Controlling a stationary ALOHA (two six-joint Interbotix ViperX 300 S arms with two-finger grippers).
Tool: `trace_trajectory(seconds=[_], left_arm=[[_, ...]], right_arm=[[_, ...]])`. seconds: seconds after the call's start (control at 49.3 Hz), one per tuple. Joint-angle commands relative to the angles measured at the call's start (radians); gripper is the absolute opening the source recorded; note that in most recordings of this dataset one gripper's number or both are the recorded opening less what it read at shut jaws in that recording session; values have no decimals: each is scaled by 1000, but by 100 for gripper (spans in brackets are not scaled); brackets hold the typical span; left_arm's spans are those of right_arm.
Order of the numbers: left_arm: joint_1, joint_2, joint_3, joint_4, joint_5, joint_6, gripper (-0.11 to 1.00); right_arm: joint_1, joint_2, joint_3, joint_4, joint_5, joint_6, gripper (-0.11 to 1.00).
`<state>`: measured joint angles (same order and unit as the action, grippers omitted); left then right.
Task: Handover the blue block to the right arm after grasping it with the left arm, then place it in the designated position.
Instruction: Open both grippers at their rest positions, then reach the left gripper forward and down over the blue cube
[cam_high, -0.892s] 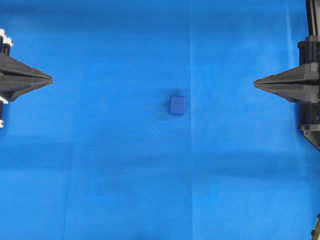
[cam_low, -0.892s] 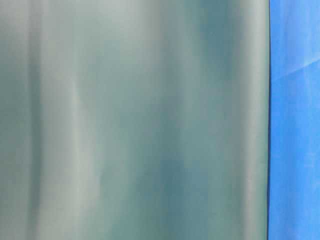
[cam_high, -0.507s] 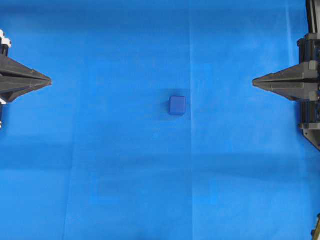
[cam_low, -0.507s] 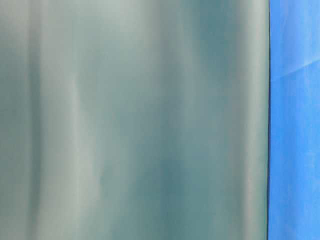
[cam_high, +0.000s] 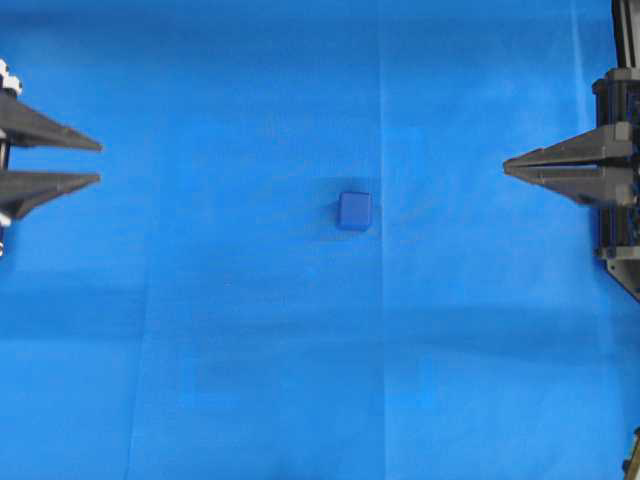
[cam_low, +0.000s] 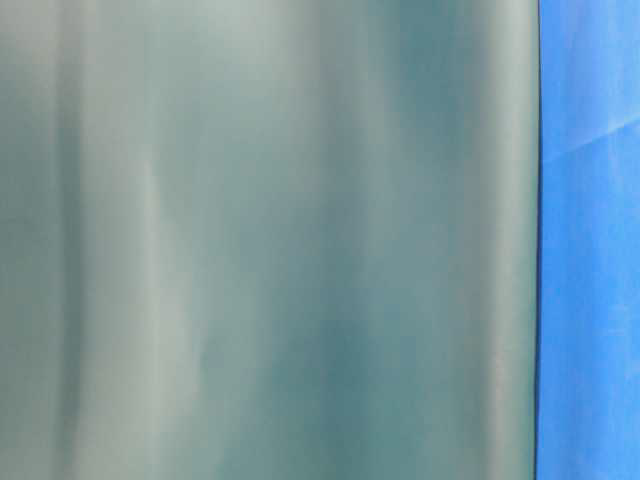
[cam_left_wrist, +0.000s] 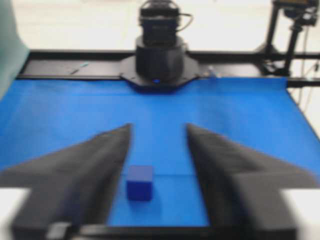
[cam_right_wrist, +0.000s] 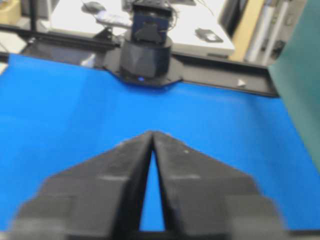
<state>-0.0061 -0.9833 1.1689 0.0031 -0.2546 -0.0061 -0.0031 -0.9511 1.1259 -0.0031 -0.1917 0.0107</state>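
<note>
The blue block (cam_high: 354, 211) lies alone near the middle of the blue cloth. In the left wrist view the blue block (cam_left_wrist: 139, 182) shows between the two fingers, still far ahead of them. My left gripper (cam_high: 99, 162) is at the left edge of the overhead view, its jaws open with a clear gap and nothing between them. Over at the right edge my right gripper (cam_high: 506, 167) points toward the block, its tips together and empty. In the right wrist view the right gripper (cam_right_wrist: 152, 134) shows its tips touching.
The blue cloth (cam_high: 300, 380) covers the whole table. A grey-green sheet (cam_low: 270, 240) fills most of the table-level view. The right arm's base (cam_left_wrist: 159, 55) stands at the far cloth edge in the left wrist view, the left arm's base (cam_right_wrist: 145, 55) in the right wrist view.
The left gripper's jaws have spread apart from shut to open. The right gripper has crept slightly left. The block has not moved.
</note>
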Motion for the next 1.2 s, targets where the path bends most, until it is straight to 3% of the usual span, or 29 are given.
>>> trace_trajectory(seconds=[0.0, 0.142, 0.223, 0.284, 0.588, 0.73, 0.933, 1.176], left_arm=[[-2, 3, -21, 0, -3, 0, 53], [-2, 5, -21, 2, -2, 2, 88], [-2, 3, -21, 0, -2, 2, 93], [-2, 3, -21, 0, -2, 2, 93], [0, 8, -23, 2, -12, 2, 93], [12, 54, -34, 0, -71, 2, 93], [18, 209, -94, 0, -132, 6, 93], [18, 439, -239, 0, -181, 3, 93]], right_arm=[[-2, 5, -28, 11, -6, 8, 21], [-2, 5, -28, 15, -5, 18, 63], [-5, 6, -29, 15, -3, 21, 85], [-5, 6, -28, 15, -3, 21, 95], [-5, 8, -29, 17, -3, 21, 96], [-5, 8, -29, 15, -3, 23, 96], [-5, 14, -29, 15, -8, 23, 96], [-5, 14, -31, 17, -6, 23, 96]])
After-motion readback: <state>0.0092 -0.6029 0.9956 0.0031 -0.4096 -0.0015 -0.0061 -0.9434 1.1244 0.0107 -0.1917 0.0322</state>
